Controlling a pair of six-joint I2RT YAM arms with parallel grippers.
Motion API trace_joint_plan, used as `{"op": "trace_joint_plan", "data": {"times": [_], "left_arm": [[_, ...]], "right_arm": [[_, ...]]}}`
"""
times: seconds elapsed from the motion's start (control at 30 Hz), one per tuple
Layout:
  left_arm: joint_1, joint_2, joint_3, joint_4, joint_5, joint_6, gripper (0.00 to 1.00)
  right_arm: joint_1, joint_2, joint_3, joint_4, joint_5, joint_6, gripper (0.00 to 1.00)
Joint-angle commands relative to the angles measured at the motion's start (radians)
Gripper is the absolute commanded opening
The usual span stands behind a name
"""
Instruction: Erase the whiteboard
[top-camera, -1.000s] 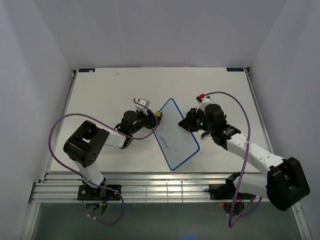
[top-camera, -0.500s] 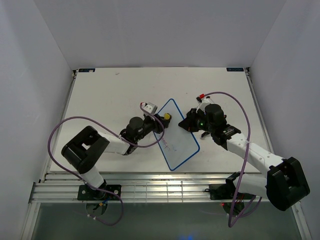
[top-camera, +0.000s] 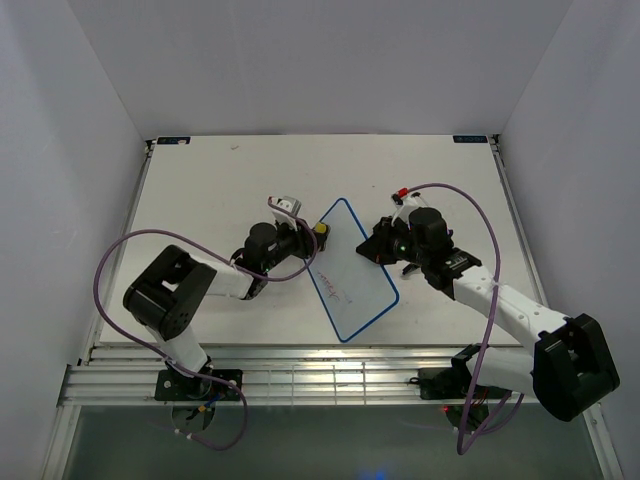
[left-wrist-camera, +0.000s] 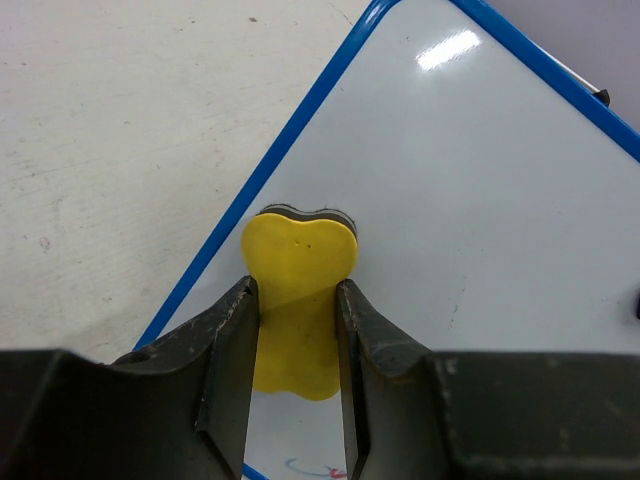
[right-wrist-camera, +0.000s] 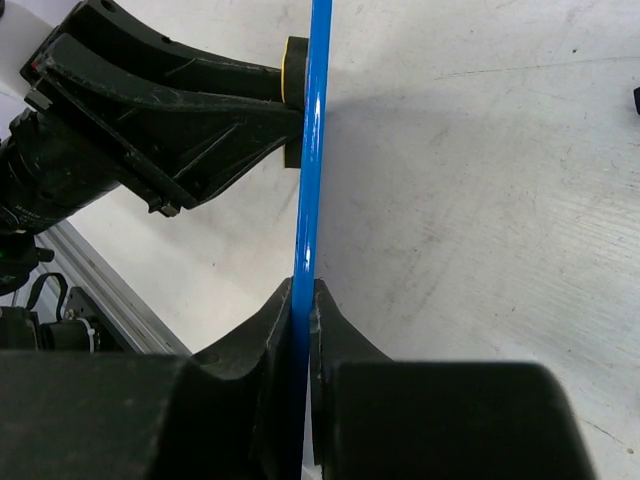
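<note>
The whiteboard is held up, tilted, over the middle of the table, white with a thin blue rim and a few red-purple marks near its lower left. My left gripper is shut on a small yellow sponge, whose dark underside presses on the board just inside the left rim. A trace of writing shows below the sponge. My right gripper is shut on the board's right rim, seen edge-on there, at the board's upper right.
The white table is walled in by white panels at the back and sides. Purple cables loop from both arms. Metal rails run along the near edge.
My left gripper pushed the sponge right and down across the board half a second ago, then pulled back to the upper left rim. The right gripper and the board have stayed put.
</note>
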Motion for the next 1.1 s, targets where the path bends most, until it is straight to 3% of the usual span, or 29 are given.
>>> {"op": "trace_joint_plan", "data": {"times": [0.0,0.17,0.47,0.67,1.07], "left_arm": [[-0.011,0.033,0.017,-0.122,-0.007,0.020,0.00],[-0.066,-0.002,-0.041,-0.037,0.019,0.084,0.01],[-0.184,-0.001,-0.209,0.267,0.033,0.087,0.00],[-0.251,0.050,-0.229,0.332,0.013,0.089,0.00],[-0.385,0.111,-0.164,0.296,-0.093,0.153,0.00]], "right_arm": [[0.053,-0.003,0.059,-0.009,-0.206,-0.008,0.08],[0.037,0.058,0.106,0.002,-0.176,0.009,0.08],[-0.003,0.183,0.209,0.034,-0.168,0.044,0.08],[-0.040,0.247,0.280,0.034,-0.191,0.057,0.08],[-0.045,0.298,0.292,0.125,-0.271,0.133,0.08]]}}
